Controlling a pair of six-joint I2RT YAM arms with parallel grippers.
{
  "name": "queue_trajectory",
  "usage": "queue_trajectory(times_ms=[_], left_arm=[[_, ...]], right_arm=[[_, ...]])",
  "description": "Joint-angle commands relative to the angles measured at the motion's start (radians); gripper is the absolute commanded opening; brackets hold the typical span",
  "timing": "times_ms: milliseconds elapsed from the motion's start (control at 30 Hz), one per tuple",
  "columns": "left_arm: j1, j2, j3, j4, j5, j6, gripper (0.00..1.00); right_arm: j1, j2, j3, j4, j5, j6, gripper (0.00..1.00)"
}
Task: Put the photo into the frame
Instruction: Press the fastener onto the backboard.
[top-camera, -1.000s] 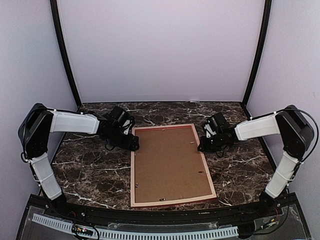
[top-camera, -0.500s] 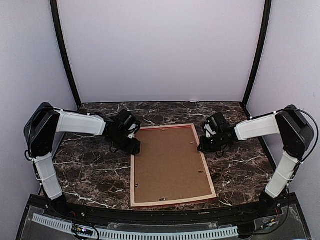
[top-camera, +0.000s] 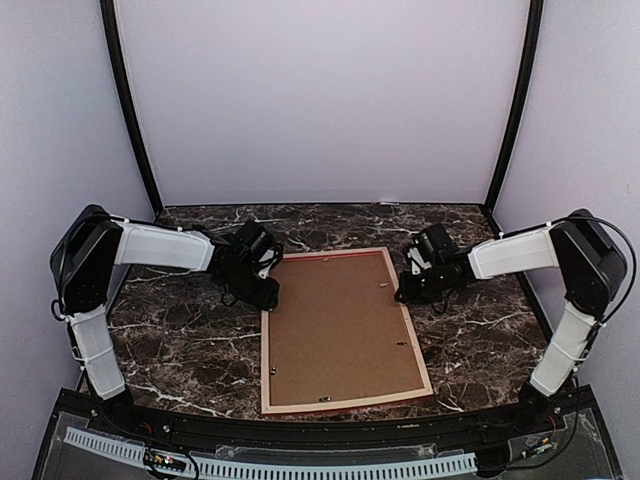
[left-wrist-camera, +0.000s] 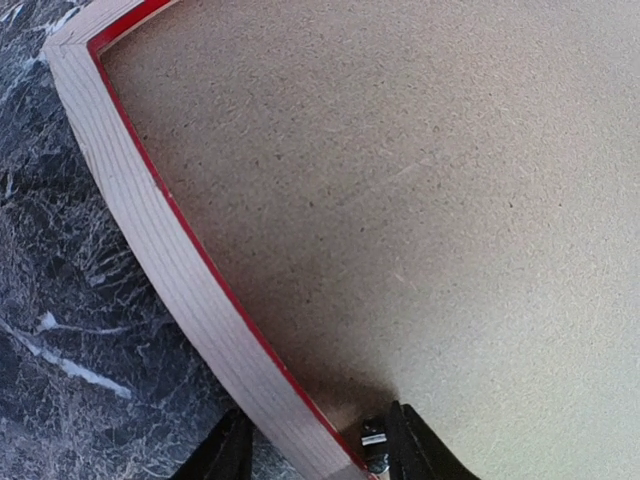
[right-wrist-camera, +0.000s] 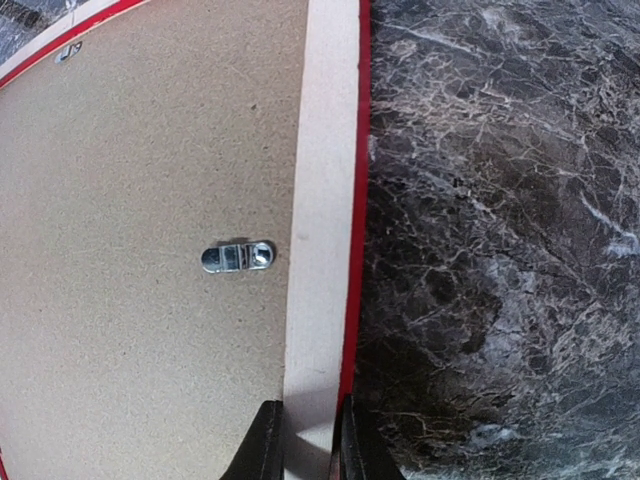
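Straddling the left rail of the frame (top-camera: 266, 350), left gripper (left-wrist-camera: 315, 442) stands part open; right gripper (right-wrist-camera: 305, 440) pinches its right rail. Frame lies face-down on tabletop (top-camera: 180, 340). Risk: one-sided lift twists it

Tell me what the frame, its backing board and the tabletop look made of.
Frame: pale unfinished wood, grain lines visible, red-painted face edge. Backing board: brown fibreboard, probably, matte and speckled. Tabletop: dark marble or a marble-look laminate, white veins.
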Motion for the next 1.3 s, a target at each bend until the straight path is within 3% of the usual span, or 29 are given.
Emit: queue_trajectory(times_ms=[0, 400, 733, 1267], left_arm=[[0.0, -0.001, 0.009, -0.051, -0.004, 0.008, 0.46], [0.0, -0.022, -0.015, -0.038, 0.054, 0.007, 0.41], [0.0, -0.047, -0.018, -0.046, 0.073, 0.007, 0.58], [0.001, -0.051, -0.022, -0.065, -0.003, 0.008, 0.32]], right_arm=[[0.011, 0.022, 0.032, 0.017, -0.034, -0.017, 0.13], [0.011, 0.034, 0.047, 0.006, -0.035, -0.024, 0.13], [0.011, 0.037, 0.027, 0.024, -0.04, -0.019, 0.13], [0.011, 0.039, 0.016, 0.034, -0.049, -0.016, 0.13]])
